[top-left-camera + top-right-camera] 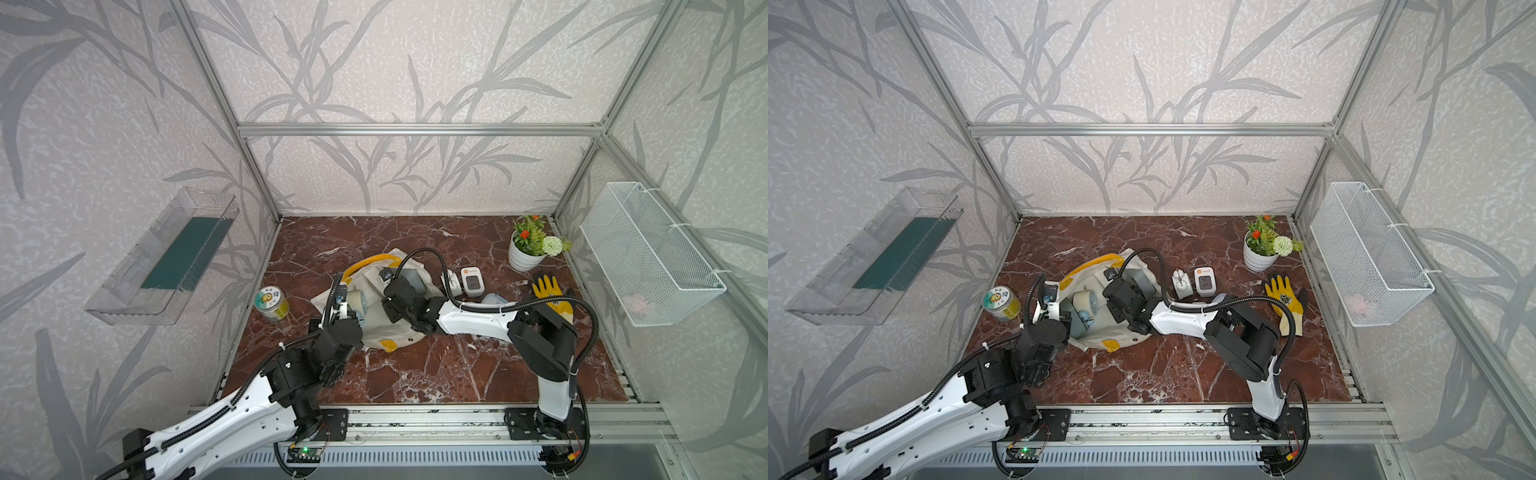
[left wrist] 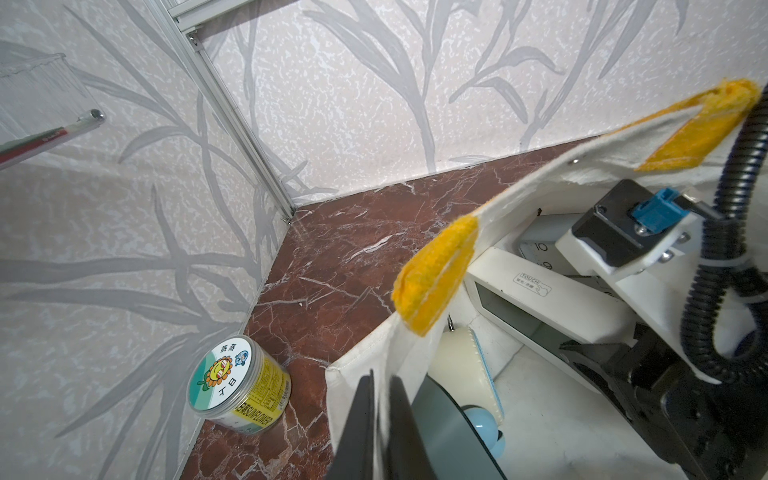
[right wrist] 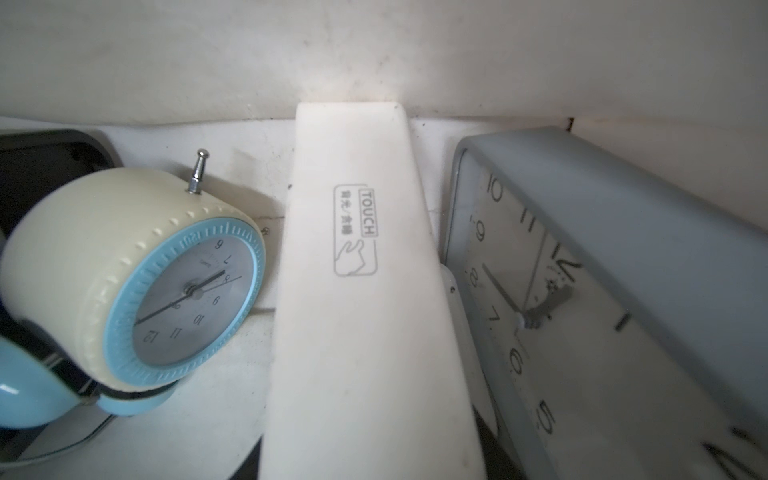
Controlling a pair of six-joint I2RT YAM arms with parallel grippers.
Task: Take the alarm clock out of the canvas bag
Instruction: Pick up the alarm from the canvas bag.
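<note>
Overhead, a red-brown, white-veined marble tabletop (image 1: 415,374) sits inside an aluminium frame (image 1: 415,129) with textured leaf-print walls (image 1: 374,62). The left pincer (image 2: 381,386) clamps the rim of the limp cream canvas bag (image 1: 388,330). The right pincer (image 1: 1115,291) reaches inside; its jaws are about half open. Ahead of it lies a smooth white slab clock (image 3: 361,291), between a round clock (image 3: 137,282), cream and blue, toward the left pincer, and a boxy grey clock (image 3: 582,291).
</note>
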